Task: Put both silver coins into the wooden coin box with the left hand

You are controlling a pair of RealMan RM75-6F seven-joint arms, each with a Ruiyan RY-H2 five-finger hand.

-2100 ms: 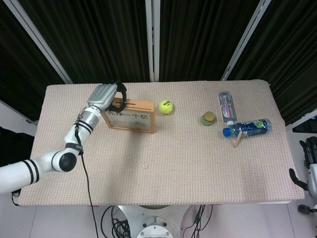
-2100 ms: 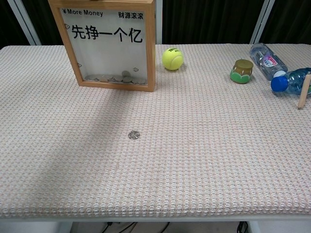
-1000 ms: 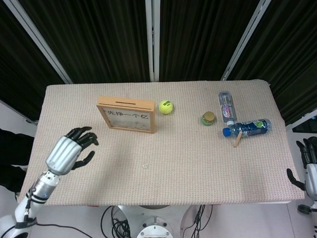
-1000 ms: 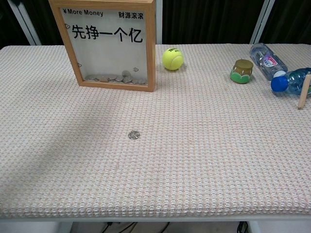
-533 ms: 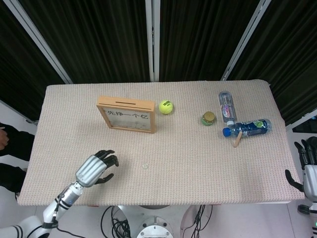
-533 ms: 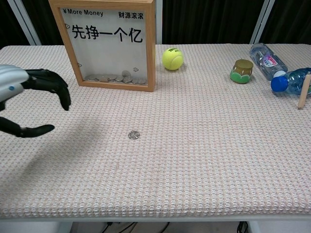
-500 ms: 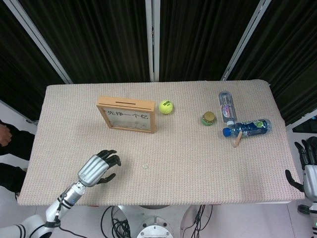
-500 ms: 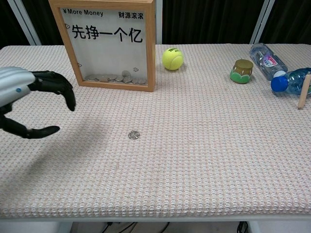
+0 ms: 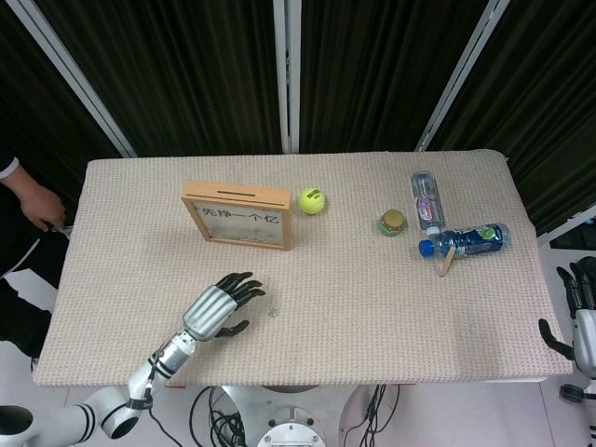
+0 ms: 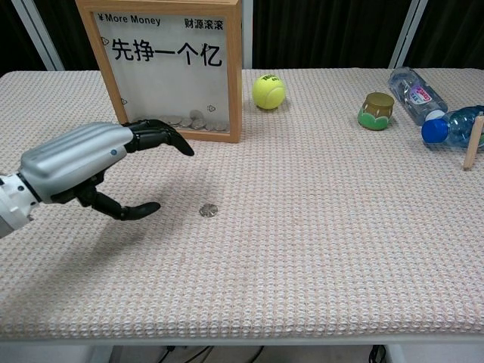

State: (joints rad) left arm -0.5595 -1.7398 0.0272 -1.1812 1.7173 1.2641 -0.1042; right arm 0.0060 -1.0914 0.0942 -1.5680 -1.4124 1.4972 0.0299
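Note:
One silver coin [image 9: 273, 312] [image 10: 208, 209] lies flat on the woven mat in front of the box. The wooden coin box [image 9: 240, 216] [image 10: 170, 68] stands upright at the back left, with several coins behind its clear front. My left hand [image 9: 220, 306] [image 10: 91, 168] hovers low just left of the coin, fingers spread and pointing toward it, holding nothing. Its thumb tip is a short way from the coin and not touching it. My right hand [image 9: 579, 307] hangs off the table's right edge, fingers apart.
A yellow tennis ball [image 9: 312, 200] [image 10: 268, 91] sits right of the box. A small green-and-brown jar [image 9: 392, 223], two lying plastic bottles [image 9: 426, 199] [image 9: 464, 241] and a wooden stick [image 9: 449, 256] are at the back right. A person's arm [image 9: 28, 200] shows at the far left.
My left hand has left the box's slot, swung down along the table's left side, and come in rightward to just beside the coin. The right hand stays put.

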